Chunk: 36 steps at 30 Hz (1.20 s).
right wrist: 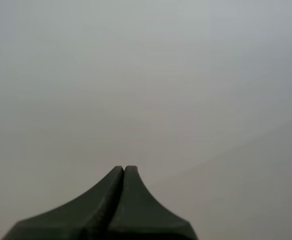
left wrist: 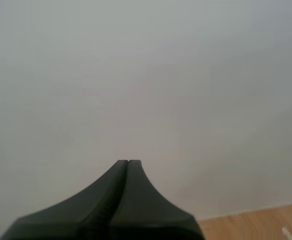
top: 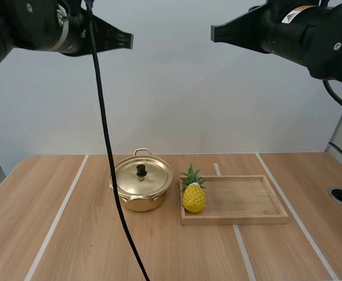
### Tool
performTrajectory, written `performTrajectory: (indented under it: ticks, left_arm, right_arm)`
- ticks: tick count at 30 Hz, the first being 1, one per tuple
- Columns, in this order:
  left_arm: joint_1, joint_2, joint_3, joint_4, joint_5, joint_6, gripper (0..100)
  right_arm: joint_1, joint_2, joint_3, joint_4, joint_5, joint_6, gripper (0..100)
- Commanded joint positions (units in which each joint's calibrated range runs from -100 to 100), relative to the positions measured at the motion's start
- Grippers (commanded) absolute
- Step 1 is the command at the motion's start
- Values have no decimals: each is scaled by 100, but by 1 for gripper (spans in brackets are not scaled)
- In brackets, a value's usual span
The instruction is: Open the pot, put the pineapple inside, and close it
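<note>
Our left gripper (top: 130, 40) and right gripper (top: 213, 33) hang high above the table (top: 71, 234), tips turned toward each other and well apart. On both, the black fingers lie pressed together into one dark wedge and hold nothing, as the left wrist view (left wrist: 128, 163) and right wrist view (right wrist: 124, 169) confirm. The round, polished, gold-coloured metal pot (top: 137, 200) stands on the wood-grain tabletop, its lid (top: 150, 178) seated, with a black knob (top: 141, 170) at centre. The pineapple (top: 194, 198), yellow and knobbly under a spiky green crown, stands upright in the left end of the flat rectangular wooden tray (top: 235, 220), just beside the pot.
</note>
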<state>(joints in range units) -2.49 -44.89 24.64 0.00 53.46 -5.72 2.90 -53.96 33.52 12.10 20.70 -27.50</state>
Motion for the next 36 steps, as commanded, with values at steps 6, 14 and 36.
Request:
performTrajectory:
  ticks: [6, 14, 36]
  left_arm:
    - [-7, 492, -28, -759, 1518, 585, 0]
    - [-7, 563, -28, -845, 1679, 803, 0]
    - [-7, 635, -28, -848, 2009, 1157, 100]
  right_arm:
    - [3, -4, -13, -47, 152, -6, 0]
    - [3, -4, -13, -47, 343, -6, 0]
    - [3, -4, -13, -257, 342, -6, 0]
